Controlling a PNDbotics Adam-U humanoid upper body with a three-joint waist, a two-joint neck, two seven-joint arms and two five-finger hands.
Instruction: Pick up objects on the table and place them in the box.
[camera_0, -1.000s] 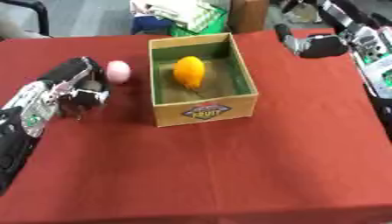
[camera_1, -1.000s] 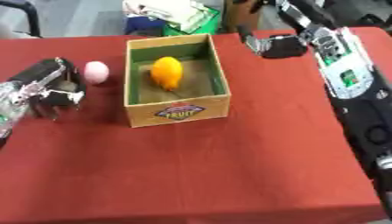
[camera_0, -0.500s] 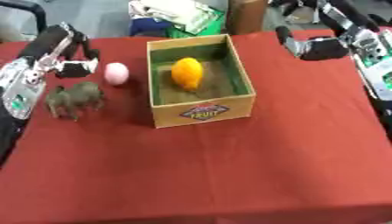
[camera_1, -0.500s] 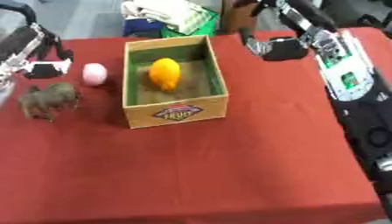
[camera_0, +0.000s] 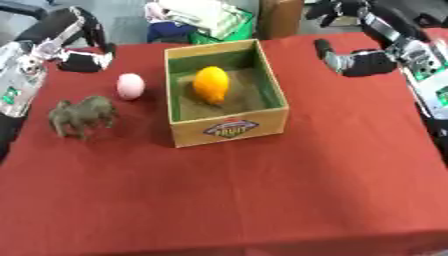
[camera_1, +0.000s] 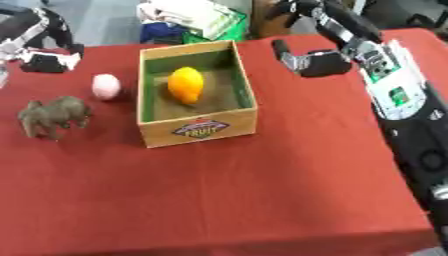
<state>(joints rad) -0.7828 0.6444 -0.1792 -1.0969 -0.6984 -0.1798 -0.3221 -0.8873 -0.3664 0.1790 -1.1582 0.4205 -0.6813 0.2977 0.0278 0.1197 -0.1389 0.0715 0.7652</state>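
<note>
An open cardboard box (camera_0: 230, 131) with a green lining stands mid-table, and an orange fruit (camera_0: 211, 84) lies inside it. Left of the box a pink egg-shaped ball (camera_0: 130, 85) rests on the red cloth. A grey-brown toy animal (camera_0: 81, 115) stands upright nearer to me, beside the ball. My left hand (camera_0: 82, 61) hovers at the far left, behind the ball, open and holding nothing. My right hand (camera_0: 361, 63) hangs to the right of the box's far corner, relaxed with the thumb up, holding nothing.
Red cloth (camera_0: 262, 200) covers the table to its front edge. Beyond the far edge lie a bundle of pale cloth on a green crate (camera_0: 198, 19) and a brown carton (camera_0: 280, 15). My right forearm (camera_1: 398, 95) runs down the right side.
My left hand has let go of the toy animal and drawn up and back toward the far left. The toy now stands free. The right hand has barely moved.
</note>
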